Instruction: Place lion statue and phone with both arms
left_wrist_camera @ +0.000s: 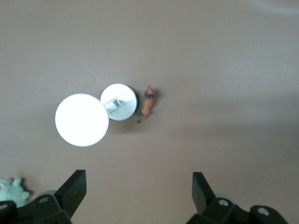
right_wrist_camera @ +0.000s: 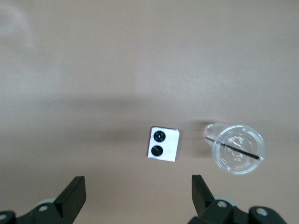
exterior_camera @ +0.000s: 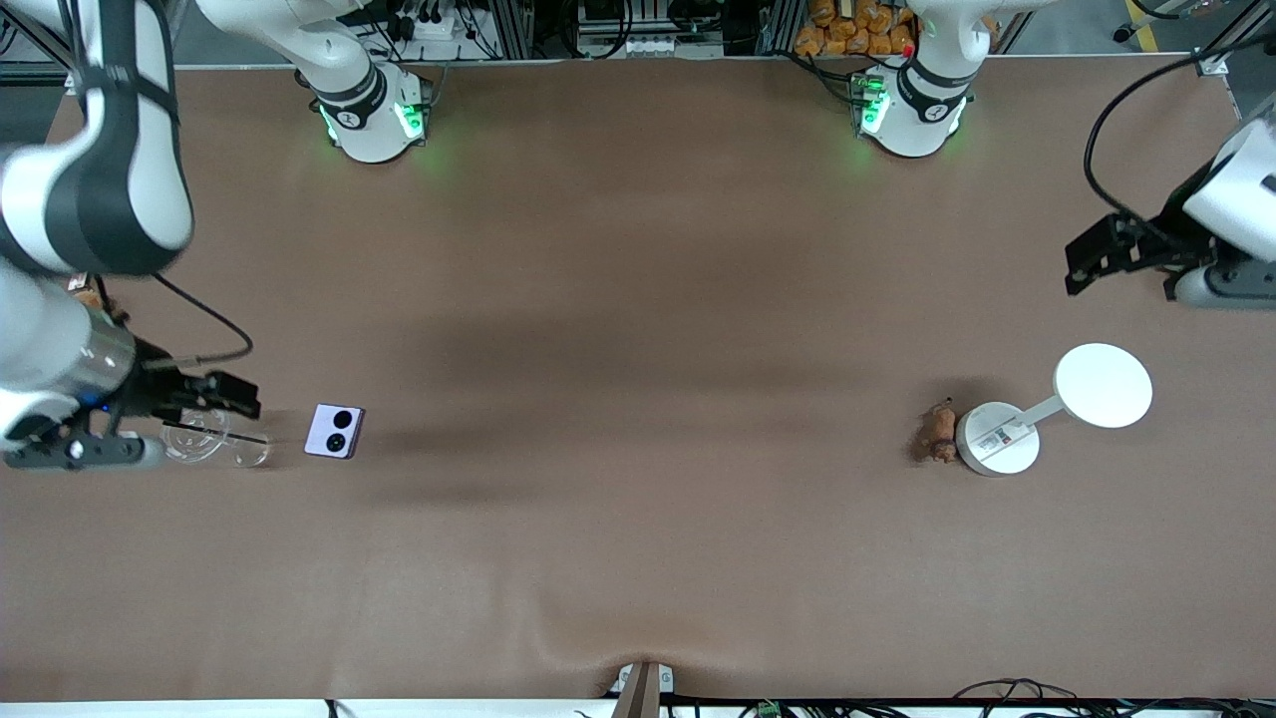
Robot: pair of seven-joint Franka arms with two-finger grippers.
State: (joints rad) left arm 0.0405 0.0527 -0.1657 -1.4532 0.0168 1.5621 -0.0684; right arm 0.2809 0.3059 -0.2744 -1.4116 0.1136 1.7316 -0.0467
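I have both arms pulled out to the table's ends, each high enough for its wrist camera to take in its own target. The right gripper (right_wrist_camera: 135, 198) hangs with fingers spread wide and empty over the right arm's end of the table, above a clear plastic cup (exterior_camera: 204, 441) standing there upright. The phone (exterior_camera: 335, 431) lies flat on the brown table (exterior_camera: 638, 319) just beside that cup, camera circles up, so a straight drop from above should suit it. The left gripper (left_wrist_camera: 139, 193) is also spread apart and empty, up over the left arm's end. Its target, the lion (exterior_camera: 940, 431), sits close against the round base of a small white lamp (exterior_camera: 998, 438); I think they touch, but neither view settles it. That closeness is my worry: I would set the fingers along the lion's length so neither pad knocks the lamp. A green plush (left_wrist_camera: 13, 191) peeks in at the edge of the left wrist view.
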